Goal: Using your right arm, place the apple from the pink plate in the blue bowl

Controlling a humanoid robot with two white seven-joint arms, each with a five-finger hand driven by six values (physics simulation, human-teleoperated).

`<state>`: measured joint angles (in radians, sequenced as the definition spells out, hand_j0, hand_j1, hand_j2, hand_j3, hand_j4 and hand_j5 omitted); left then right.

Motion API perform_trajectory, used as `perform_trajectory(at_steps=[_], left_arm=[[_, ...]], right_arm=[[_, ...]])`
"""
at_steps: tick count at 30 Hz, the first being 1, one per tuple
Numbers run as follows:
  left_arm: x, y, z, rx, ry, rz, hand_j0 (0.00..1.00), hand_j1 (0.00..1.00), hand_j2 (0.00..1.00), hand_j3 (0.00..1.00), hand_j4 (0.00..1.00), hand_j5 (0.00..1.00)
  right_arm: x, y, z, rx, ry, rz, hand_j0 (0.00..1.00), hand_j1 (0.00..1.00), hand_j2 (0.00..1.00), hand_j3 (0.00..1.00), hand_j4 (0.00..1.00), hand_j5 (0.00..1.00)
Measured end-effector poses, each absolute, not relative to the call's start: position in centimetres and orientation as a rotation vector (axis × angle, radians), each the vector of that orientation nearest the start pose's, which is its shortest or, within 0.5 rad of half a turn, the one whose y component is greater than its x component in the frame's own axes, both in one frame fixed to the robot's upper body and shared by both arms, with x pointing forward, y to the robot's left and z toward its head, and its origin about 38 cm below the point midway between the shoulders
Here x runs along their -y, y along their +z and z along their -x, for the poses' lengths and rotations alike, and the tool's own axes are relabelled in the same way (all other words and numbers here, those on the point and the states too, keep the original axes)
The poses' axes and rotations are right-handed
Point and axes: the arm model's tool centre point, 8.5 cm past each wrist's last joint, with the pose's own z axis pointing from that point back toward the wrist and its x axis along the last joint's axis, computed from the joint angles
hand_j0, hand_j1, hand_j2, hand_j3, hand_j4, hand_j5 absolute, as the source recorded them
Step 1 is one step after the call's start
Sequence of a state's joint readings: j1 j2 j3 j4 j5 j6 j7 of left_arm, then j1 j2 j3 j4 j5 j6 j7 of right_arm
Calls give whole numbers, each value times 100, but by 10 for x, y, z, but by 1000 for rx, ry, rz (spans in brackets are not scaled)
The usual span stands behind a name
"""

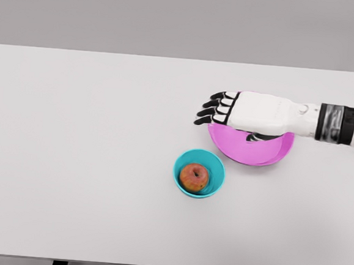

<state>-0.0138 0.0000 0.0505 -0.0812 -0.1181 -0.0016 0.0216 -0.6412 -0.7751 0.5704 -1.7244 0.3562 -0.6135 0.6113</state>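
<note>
A red-and-yellow apple (193, 177) lies inside the blue bowl (182, 161) near the middle of the white table. Behind it and to the right sits the pink plate (249, 152), with nothing visible on its exposed part. My right hand (212, 111) hovers over the plate's back half, palm down, fingers stretched out to the left and holding nothing. Its thumb (257, 137) hangs over the plate. The right forearm enters from the right edge. The hand hides the far part of the plate.
The white table (76, 161) runs across the whole view, its front edge near the bottom of the picture. A plain grey wall stands behind it.
</note>
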Motion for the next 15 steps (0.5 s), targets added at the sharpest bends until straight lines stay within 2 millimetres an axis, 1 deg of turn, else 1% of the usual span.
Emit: perform_trajectory(at_steps=[2, 3, 6, 8, 9, 11, 13, 15], left_arm=[[-275, -262, -38, 94, -71, -116, 100, 100, 100, 100, 100, 100], [-275, -262, -38, 94, -71, -116, 100, 100, 100, 100, 100, 100], [-275, -262, -39, 96, -71, -116, 100, 100, 100, 100, 100, 100], [-275, -262, -38, 94, -71, -116, 100, 100, 100, 100, 100, 100], [-275, -262, -38, 94, -71, -116, 100, 100, 100, 100, 100, 100], [-275, -262, -38, 94, -71, -116, 100, 100, 100, 100, 100, 100], [-275, -262, -38, 94, -71, -116, 100, 100, 100, 100, 100, 100], [-275, -262, -38, 94, -71, -116, 100, 100, 100, 100, 100, 100]], right_arm=[[251, 273, -409, -2055, -2794, -511, 100, 100, 100, 100, 100, 100], [264, 274, -418, -2083, -2817, -557, 100, 100, 100, 100, 100, 100], [307, 267, -443, -2199, -2894, -678, 100, 100, 100, 100, 100, 100], [331, 261, -454, -2293, -2919, -741, 100, 100, 100, 100, 100, 100], [340, 250, -456, -2348, -2934, -744, 100, 100, 100, 100, 100, 100], [350, 230, -455, -2428, -2961, -728, 100, 100, 100, 100, 100, 100], [358, 219, -454, -2478, -2975, -729, 100, 100, 100, 100, 100, 100], [364, 214, -452, -2512, -2977, -739, 100, 100, 100, 100, 100, 100]])
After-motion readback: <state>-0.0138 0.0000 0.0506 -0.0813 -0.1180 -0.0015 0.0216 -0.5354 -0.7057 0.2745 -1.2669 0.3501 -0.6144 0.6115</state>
